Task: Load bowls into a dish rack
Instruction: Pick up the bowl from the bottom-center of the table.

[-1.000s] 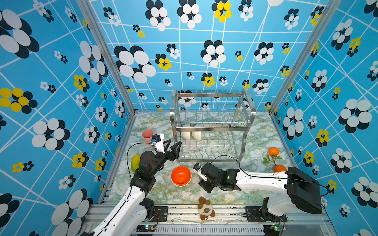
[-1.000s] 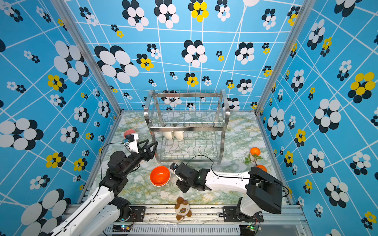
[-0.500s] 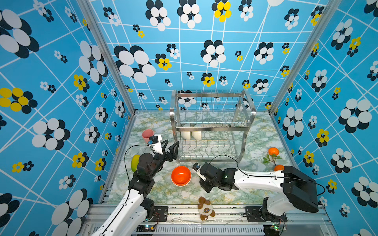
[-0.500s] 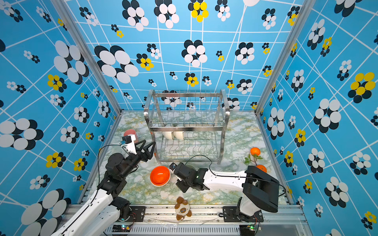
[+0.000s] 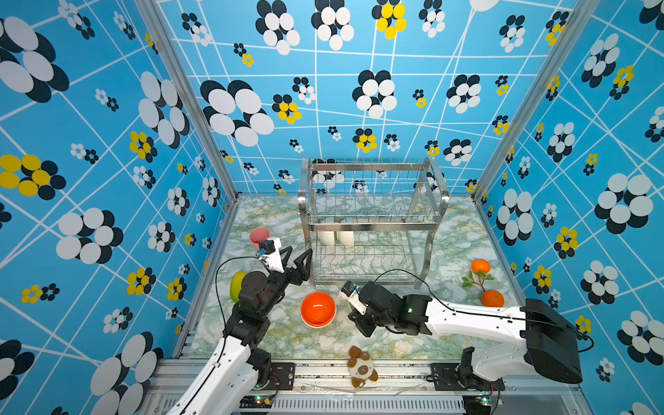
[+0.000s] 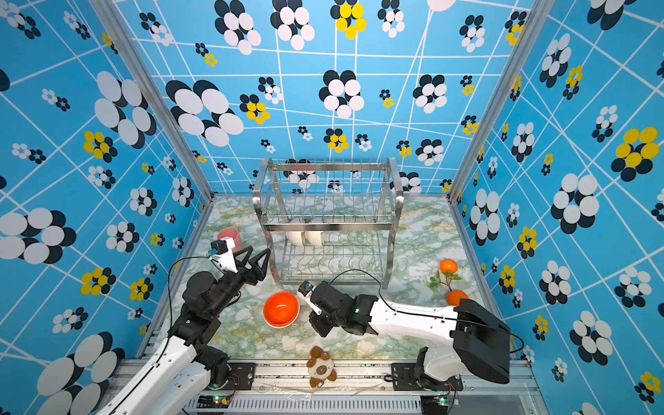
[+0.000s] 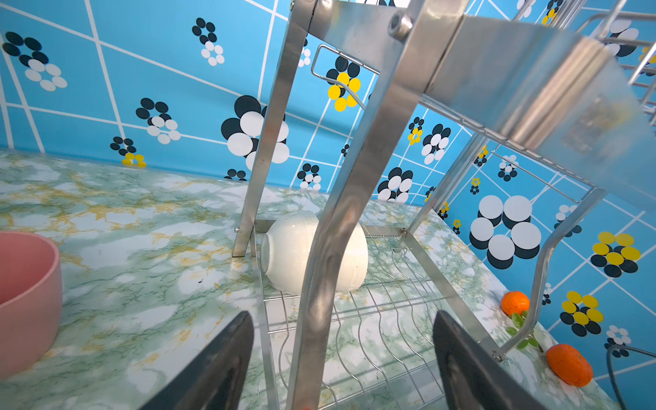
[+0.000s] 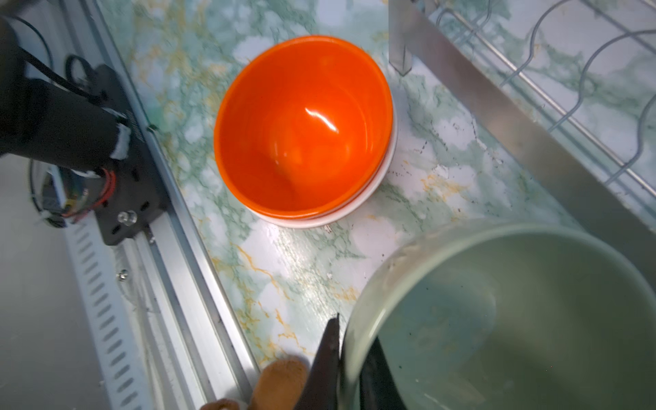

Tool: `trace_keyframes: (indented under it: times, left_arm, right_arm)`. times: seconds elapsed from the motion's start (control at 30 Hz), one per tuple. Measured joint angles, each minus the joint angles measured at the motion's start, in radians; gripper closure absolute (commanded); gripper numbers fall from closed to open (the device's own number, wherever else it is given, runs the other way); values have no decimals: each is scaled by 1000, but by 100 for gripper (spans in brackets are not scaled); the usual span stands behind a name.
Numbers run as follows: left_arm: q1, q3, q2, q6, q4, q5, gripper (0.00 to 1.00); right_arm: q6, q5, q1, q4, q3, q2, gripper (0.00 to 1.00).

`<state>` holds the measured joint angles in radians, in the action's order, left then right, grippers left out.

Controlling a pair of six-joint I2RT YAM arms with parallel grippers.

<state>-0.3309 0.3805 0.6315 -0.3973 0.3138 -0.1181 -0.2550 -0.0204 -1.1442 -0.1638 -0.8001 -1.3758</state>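
Nearest, the right hand (image 8: 351, 351) was clamped on the rim of the sage green bowl (image 8: 497, 319), likely for slotting it edgewise. An orange bowl (image 8: 301, 124) sat stacked on the bench (image 8: 284, 266). Farther, the left hand (image 5: 299, 251) gaped empty by the dish rack (image 5: 373, 226) holding a white bowl (image 7: 284, 248).

Bowl stack (image 5: 318, 309) in frt of rack (image 5: 373, 227)

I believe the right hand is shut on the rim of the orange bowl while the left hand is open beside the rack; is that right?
Not quite: the right wrist view shows the right hand shut on the rim of the green bowl, with the orange bowl untouched. The left hand is indeed open beside the rack.
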Motion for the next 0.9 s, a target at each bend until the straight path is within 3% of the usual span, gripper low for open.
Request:
trace_keyframes:
  times: [0.47, 0.77, 0.9]
  left_arm:
    - [4, -3, -7, 2, -1, 7, 15]
    - [5, -14, -13, -2, 0, 18, 0]
    - [10, -14, -15, -2, 0, 23, 1]
  right_arm:
    - [-232, -280, 172, 365, 147, 89, 98]
    - [-401, -409, 268, 693, 150, -2, 98]
    - [-482, -443, 298, 858, 150, -93, 97]
